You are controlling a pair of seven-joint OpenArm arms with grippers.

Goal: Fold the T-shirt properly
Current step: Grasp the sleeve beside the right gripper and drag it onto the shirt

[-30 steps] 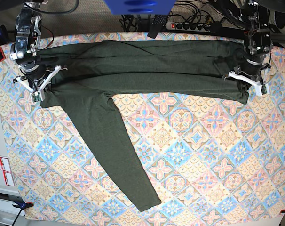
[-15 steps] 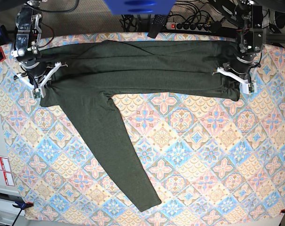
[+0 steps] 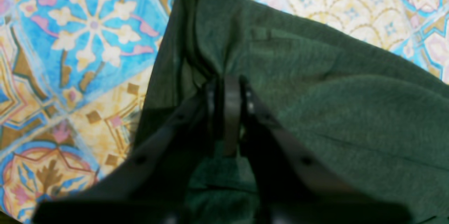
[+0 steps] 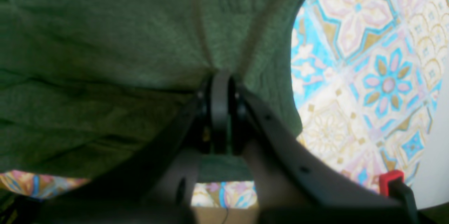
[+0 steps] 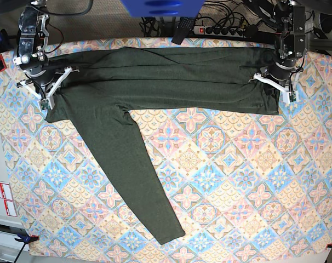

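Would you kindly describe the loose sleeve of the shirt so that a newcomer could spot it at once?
On the patterned tile-print tablecloth, a dark olive-green knit long-sleeved T-shirt lies in a folded band along the far edge. Its loose sleeve alone runs diagonally from that band toward the near edge.

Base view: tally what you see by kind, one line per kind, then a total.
T-shirt, olive green, one sleeve trailing toward the near edge: 1
Patterned tablecloth: 1
Grippers, left gripper and right gripper, each at one end of the shirt: 2
Power strip behind the table: 1
Total: 5
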